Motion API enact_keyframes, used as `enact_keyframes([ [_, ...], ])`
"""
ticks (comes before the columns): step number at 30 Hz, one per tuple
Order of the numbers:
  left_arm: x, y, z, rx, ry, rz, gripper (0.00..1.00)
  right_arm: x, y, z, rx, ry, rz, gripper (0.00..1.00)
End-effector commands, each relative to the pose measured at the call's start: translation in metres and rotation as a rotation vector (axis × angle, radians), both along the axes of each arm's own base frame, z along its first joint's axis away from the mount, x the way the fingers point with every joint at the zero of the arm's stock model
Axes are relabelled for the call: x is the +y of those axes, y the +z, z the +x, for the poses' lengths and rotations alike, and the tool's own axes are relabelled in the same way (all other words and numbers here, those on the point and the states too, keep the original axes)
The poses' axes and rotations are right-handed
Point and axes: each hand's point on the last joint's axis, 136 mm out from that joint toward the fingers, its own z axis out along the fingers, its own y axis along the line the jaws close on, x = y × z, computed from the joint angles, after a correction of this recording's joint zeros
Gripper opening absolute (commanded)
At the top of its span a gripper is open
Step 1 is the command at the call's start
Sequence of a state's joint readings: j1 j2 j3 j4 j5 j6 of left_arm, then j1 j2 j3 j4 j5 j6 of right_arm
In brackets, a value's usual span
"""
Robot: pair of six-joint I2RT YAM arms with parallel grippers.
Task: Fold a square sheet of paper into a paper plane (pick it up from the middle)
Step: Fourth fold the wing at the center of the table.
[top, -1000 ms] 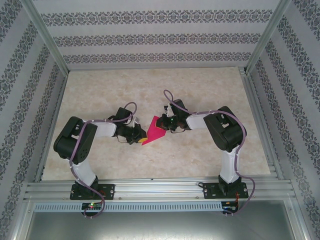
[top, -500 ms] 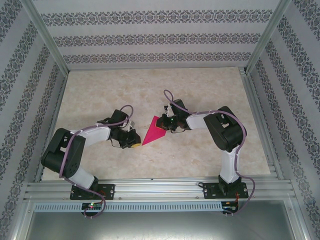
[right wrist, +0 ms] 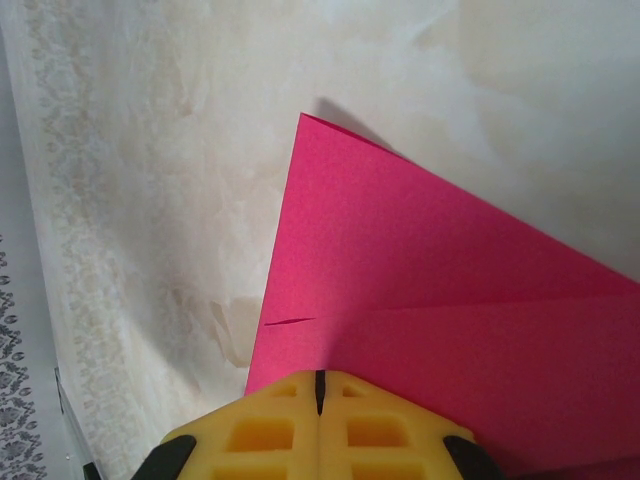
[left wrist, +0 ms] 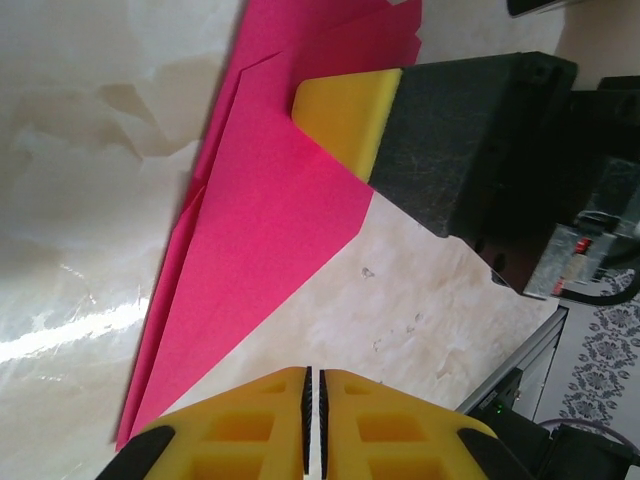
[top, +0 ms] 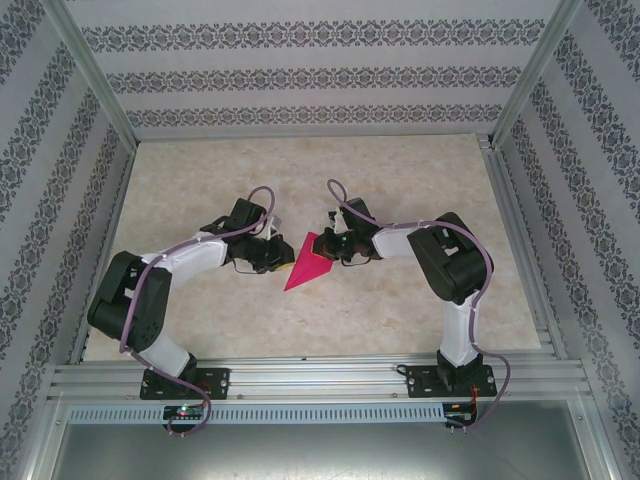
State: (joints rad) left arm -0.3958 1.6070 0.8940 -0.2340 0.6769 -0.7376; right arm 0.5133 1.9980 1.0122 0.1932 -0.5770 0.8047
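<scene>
Lying on tabletop [top: 400, 320]: the pink paper [top: 306, 264], folded into a slim pointed shape, at the middle of the top view between the two tools.
Paper shape: wide end toward the upper right of the top view, long sharp point toward the lower left.
Paper layers: overlapping flaps along the left edge in the left wrist view; a straight fold line running to the right edge in the right wrist view.
Right tool [top: 326, 243]: clenched, yellow fingertips meeting with only a hairline seam; it sits on the paper's wide upper-right end, touching it.
Right tool, from the left wrist: a yellow pad and black body [left wrist: 440, 130] at the upper right of the frame, resting on top of the pink sheet.
Right tool, own view: fingers [right wrist: 270, 430] at bottom centre, with the paper [right wrist: 430, 270] spreading from them to the right edge and one sharp corner pointing up near the centre.
Left tool [top: 282, 260]: slightly open with nothing between the fingers, at the paper's left edge; whether it touches the sheet I cannot tell.
Left tool, own view: fingers [left wrist: 250, 430] at bottom centre, the paper's point ending at the lower left just beside them.
Arms: both bent inward toward the frame's centre.
</scene>
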Motion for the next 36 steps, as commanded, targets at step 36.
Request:
enact_keyframes([
  [36,0.016,-0.072,-0.061,0.172,-0.096,0.177,0.13,-0.048,-0.075,-0.043,0.192,-0.066,-0.25,0.05],
])
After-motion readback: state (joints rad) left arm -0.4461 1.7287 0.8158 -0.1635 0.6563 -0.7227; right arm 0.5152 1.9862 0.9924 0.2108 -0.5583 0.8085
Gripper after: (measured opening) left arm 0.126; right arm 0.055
